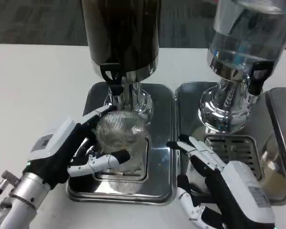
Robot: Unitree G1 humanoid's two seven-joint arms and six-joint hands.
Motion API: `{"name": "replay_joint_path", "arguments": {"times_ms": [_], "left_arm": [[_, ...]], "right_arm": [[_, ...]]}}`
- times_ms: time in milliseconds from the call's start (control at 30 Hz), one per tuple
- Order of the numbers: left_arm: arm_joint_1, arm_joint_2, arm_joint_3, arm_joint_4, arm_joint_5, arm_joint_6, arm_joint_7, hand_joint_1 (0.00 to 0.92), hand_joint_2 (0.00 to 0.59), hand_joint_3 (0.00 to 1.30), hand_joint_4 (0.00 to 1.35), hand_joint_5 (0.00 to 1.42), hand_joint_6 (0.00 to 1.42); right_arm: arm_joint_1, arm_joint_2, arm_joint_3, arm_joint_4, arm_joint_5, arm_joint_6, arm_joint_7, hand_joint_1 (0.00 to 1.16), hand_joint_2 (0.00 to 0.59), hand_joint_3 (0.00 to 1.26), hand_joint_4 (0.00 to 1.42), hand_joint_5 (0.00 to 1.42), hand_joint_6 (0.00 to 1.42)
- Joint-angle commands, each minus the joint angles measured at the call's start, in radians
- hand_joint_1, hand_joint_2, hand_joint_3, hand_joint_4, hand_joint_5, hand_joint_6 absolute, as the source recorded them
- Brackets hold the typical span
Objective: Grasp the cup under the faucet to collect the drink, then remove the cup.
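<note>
A clear ribbed cup [120, 133] stands on the drip tray [159, 102] directly beneath the black faucet [114, 78] of the dark drink dispenser [121, 33]. My left hand [71, 152] wraps the cup from the left, with fingers [102, 161] across its front and others behind it. I cannot tell how much liquid is in the cup. My right hand [219, 186] hovers at the lower right with fingers apart, holding nothing, just right of the cup's tray.
A second dispenser [245, 33] with clear liquid stands to the right on its own steel tray [186, 95] with a slotted grate [231, 148]. Another tray edge [281, 124] shows at the far right. White table [33, 90] lies open to the left.
</note>
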State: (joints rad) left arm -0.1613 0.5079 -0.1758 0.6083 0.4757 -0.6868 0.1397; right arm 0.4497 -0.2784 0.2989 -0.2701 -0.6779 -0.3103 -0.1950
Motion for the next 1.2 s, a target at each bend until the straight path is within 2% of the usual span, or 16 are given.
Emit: {"name": "replay_joint_path", "arguments": {"times_ms": [33,200,333,467,633,700,833,1000,1100,1200], "left_arm": [[0.017,0.007,0.012,-0.034,0.01,0.014,0.014,0.13,0.043,0.14,0.16,0.33,0.47],[0.026,0.007,0.024,-0.059,0.012,0.028,0.023,0.12,0.051,0.13,0.14,0.31,0.46],[0.044,0.006,0.039,-0.091,0.012,0.044,0.038,0.117,0.05,0.06,0.06,0.26,0.46],[0.069,0.012,0.069,-0.131,0.005,0.051,0.051,0.116,0.045,0.03,0.05,0.24,0.44],[0.151,0.044,0.131,-0.236,-0.046,0.048,0.013,0.095,0.054,0.08,0.08,0.23,0.43],[0.183,0.06,0.152,-0.266,-0.083,0.04,-0.014,0.08,0.078,0.11,0.08,0.2,0.37],[0.223,0.087,0.204,-0.287,-0.214,-0.015,-0.09,0.003,0.09,0.14,0.09,0.17,0.29],[0.215,0.126,0.259,-0.263,-0.413,-0.077,-0.249,0.0,0.087,0.18,0.14,0.18,0.27],[0.192,0.142,0.276,-0.234,-0.556,-0.101,-0.383,0.0,0.085,0.21,0.17,0.2,0.26],[0.157,0.137,0.294,-0.2,-0.713,-0.088,-0.547,0.0,0.086,0.24,0.19,0.21,0.26]], "right_arm": [[0.003,0.0,-0.004,-0.004,0.008,-0.009,0.003,0.52,0.586,0.21,0.09,0.09,0.23],[0.006,-0.002,-0.005,-0.007,0.009,-0.009,0.005,0.52,0.586,0.21,0.09,0.09,0.23],[0.003,-0.003,-0.005,-0.006,0.008,-0.012,0.003,0.52,0.586,0.21,0.09,0.09,0.23],[0.005,-0.001,-0.006,-0.008,0.01,-0.009,0.003,0.52,0.586,0.21,0.09,0.09,0.23],[0.007,0.002,-0.004,-0.013,0.01,-0.009,0.004,0.52,0.586,0.21,0.09,0.09,0.23],[0.006,0.001,-0.006,-0.014,0.01,-0.011,0.004,0.52,0.586,0.21,0.09,0.09,0.23],[0.001,-0.002,-0.005,-0.016,0.014,-0.011,0.014,0.52,0.586,0.21,0.09,0.09,0.23],[-0.014,0.02,0.013,-0.022,-0.007,0.006,0.016,0.53,0.586,0.21,0.1,0.09,0.23],[-0.013,0.036,0.021,-0.021,-0.023,0.014,0.006,0.53,0.586,0.21,0.1,0.09,0.23],[-0.01,0.049,0.029,-0.019,-0.038,0.018,0.002,0.53,0.586,0.21,0.1,0.09,0.23]]}}
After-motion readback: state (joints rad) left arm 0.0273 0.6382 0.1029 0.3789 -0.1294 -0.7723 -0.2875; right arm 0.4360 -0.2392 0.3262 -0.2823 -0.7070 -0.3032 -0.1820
